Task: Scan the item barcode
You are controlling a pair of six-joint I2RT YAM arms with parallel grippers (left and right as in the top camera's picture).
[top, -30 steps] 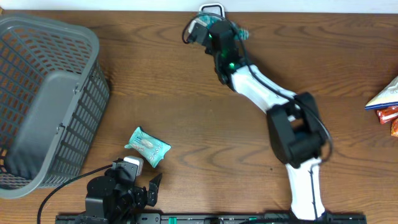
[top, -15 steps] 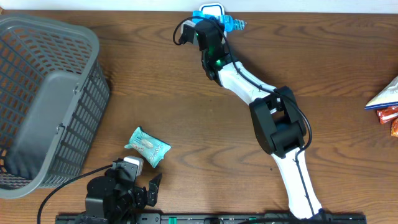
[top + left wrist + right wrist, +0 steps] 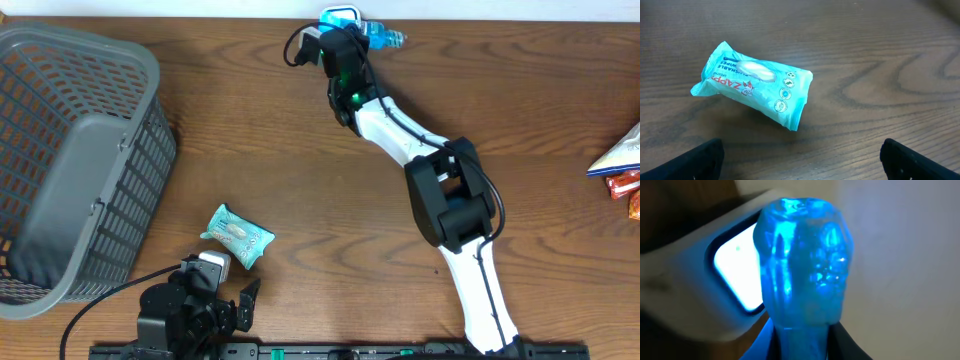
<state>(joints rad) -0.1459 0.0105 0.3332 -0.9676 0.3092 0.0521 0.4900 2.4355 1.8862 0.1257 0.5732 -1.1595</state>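
Observation:
My right gripper is shut on a translucent item that glows blue, at the table's far edge. The right wrist view shows the item upright between the fingers, right in front of the white scanner and its lit window. From overhead, the scanner sits just left of the item. My left gripper hangs open near the front edge, its fingers wide apart and empty. A teal wipes pack lies on the wood just beyond it, and overhead shows the pack at lower left.
A large grey basket takes up the left side of the table. Snack packets lie at the right edge. The right arm stretches diagonally across the middle of the table.
The right arm kept holding the item up to the scanner, where it now glows blue. The left arm and the wipes pack have not moved.

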